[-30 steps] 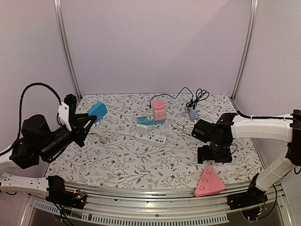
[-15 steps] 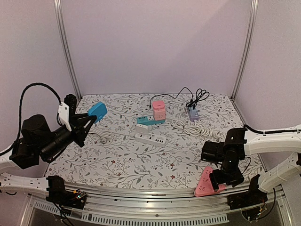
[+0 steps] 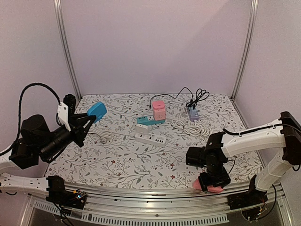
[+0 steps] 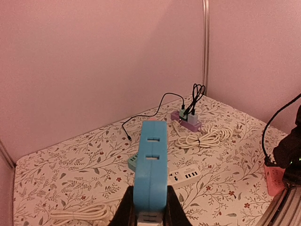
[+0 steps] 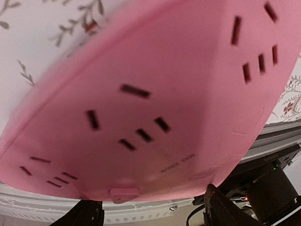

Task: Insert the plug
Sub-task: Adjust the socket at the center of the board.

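My left gripper [image 3: 89, 118] hangs raised over the table's left side, shut on a blue socket block [image 3: 97, 111]. In the left wrist view the blue socket block [image 4: 151, 165] stands on edge between the fingers [image 4: 175, 207], two slots showing. At the front right edge, my right gripper [image 3: 211, 181] is down over the pink triangular socket [image 3: 197, 184]. The pink triangular socket [image 5: 155, 94] fills the right wrist view, and the fingers [image 5: 223, 212] stand wide on either side of its near edge, open. A white coiled cable [image 4: 202, 139] lies at the back right, with what looks like its plug [image 4: 239, 126].
Mid-table lie a white power strip [image 3: 150, 138], a teal strip [image 3: 149, 120] and a pink cube socket [image 3: 158, 109]. A purple adapter [image 3: 192, 112] with black cable sits behind. Another white cable [image 3: 101, 134] lies at the left. The metal front rail [image 3: 150, 195] runs below.
My right arm has swung from the table's mid right down to the front edge onto the pink socket, its jaws narrowing. The left arm and blue block have not moved.
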You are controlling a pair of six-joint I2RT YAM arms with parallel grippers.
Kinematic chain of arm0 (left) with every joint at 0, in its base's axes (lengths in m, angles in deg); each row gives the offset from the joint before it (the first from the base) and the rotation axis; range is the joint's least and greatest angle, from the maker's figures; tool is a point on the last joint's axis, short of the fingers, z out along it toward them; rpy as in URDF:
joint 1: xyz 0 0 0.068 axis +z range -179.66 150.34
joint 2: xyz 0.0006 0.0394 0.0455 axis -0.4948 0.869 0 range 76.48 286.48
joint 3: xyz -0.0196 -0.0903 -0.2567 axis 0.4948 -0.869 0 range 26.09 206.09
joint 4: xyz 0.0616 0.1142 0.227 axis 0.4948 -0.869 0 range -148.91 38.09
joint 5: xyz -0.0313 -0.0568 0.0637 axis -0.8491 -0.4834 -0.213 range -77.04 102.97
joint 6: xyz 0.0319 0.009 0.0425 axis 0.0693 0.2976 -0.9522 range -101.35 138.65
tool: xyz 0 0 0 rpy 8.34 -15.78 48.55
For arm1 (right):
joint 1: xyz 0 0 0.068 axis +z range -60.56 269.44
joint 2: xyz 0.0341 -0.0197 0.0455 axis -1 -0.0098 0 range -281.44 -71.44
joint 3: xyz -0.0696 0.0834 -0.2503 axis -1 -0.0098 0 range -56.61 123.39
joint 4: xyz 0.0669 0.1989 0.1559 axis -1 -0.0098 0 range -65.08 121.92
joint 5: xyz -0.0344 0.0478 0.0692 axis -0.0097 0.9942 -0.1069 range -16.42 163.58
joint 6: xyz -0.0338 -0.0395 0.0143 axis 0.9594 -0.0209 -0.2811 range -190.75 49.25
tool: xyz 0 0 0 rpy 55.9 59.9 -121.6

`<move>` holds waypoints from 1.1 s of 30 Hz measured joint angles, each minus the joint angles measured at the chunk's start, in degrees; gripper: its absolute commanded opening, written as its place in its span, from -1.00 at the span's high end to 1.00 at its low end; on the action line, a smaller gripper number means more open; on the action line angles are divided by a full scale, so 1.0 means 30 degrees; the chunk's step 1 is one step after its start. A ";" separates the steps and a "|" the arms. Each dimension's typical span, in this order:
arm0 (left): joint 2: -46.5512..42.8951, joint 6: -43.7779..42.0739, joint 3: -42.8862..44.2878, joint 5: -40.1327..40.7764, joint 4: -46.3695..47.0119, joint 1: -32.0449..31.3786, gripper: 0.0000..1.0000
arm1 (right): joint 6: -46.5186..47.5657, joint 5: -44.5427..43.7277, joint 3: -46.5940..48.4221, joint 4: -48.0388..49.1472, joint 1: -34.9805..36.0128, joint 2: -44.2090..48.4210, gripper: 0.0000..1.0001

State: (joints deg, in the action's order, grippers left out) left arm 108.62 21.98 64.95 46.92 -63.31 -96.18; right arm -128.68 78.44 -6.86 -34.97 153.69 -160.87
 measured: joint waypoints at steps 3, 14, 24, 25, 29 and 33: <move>0.0000 -0.0044 0.0000 0.0044 -0.0015 -0.0007 1.00 | 0.0189 -0.1282 0.1749 0.0306 0.0007 -0.1195 -0.43; -0.0007 -0.0117 0.0007 0.0430 -0.0044 -0.0044 1.00 | 0.1960 -0.4226 0.5486 0.1290 -0.0044 -0.4226 -0.54; 0.0007 -0.0255 0.0029 0.0510 -0.0058 -0.0117 1.00 | 0.1814 -0.4823 0.4182 0.0131 -0.1071 -0.0255 -0.98; 0.0007 -0.0262 0.0029 0.0510 -0.0058 -0.0117 1.00 | 0.1763 -0.4838 0.3971 -0.0036 -0.1297 0.0102 -0.97; 0.0000 -0.0328 0.0029 0.0517 -0.0058 -0.0175 1.00 | 0.1311 -0.4736 0.1734 -0.0335 -0.2229 0.1501 -0.97; 0.0007 -0.0430 0.0029 0.0525 -0.0051 -0.0226 1.00 | 0.0823 -0.3745 -0.0648 0.0342 -0.3038 0.2980 -0.98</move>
State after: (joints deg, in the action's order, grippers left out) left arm 108.64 20.69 65.03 48.49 -63.47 -96.85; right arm -126.21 67.21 -8.80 -33.95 144.58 -151.93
